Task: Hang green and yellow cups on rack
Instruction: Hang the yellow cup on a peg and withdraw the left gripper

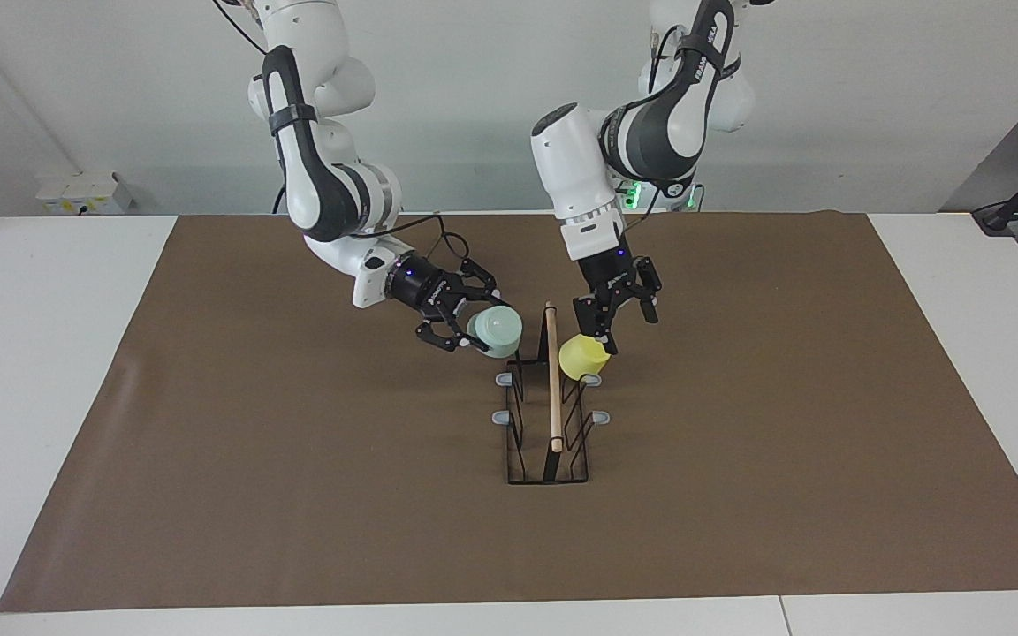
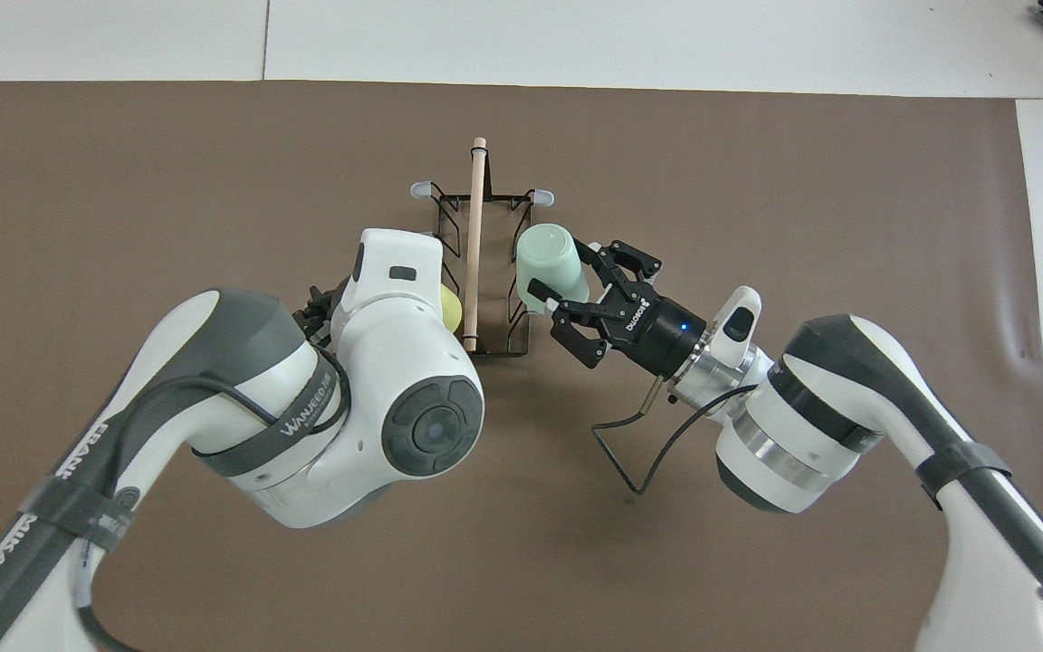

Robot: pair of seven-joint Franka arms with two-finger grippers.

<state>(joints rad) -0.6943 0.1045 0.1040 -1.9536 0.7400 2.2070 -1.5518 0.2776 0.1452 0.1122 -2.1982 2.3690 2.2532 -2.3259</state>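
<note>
1. On the rack, I saw the yellow cup hanging; my left pincer was released above it.
2. My right pincer clenched the green cup beside the rack.

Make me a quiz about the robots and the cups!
1. True or false: the yellow cup sits on a prong of the cup rack.
2. Which gripper holds the mint green cup? A. left gripper B. right gripper C. neither
3. Fill in: the left gripper, above the yellow cup, is ___.
Key: 1 true; 2 B; 3 open.
</note>
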